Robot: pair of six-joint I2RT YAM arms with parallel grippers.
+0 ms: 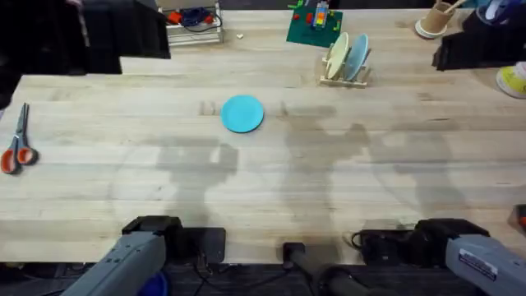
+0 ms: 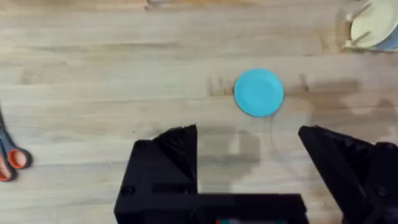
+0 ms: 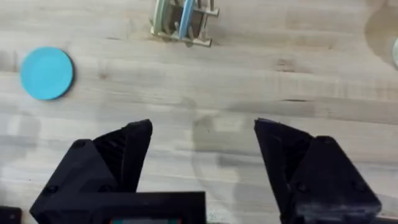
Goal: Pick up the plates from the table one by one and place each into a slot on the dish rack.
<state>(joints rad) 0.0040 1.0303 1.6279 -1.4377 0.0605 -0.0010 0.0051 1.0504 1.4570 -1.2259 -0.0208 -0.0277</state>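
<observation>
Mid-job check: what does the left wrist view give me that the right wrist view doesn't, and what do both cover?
Left wrist alone: the orange-handled scissors lying on the table, and the left end effector, open above bare wood. Right wrist alone: the right end effector, also open, and the dish rack's pegs seen edge-on with a light-blue plate standing between them. Both: the turquoise plate lying flat on the table, apart from both end effectors, and the dish rack with a cream plate in it.
</observation>
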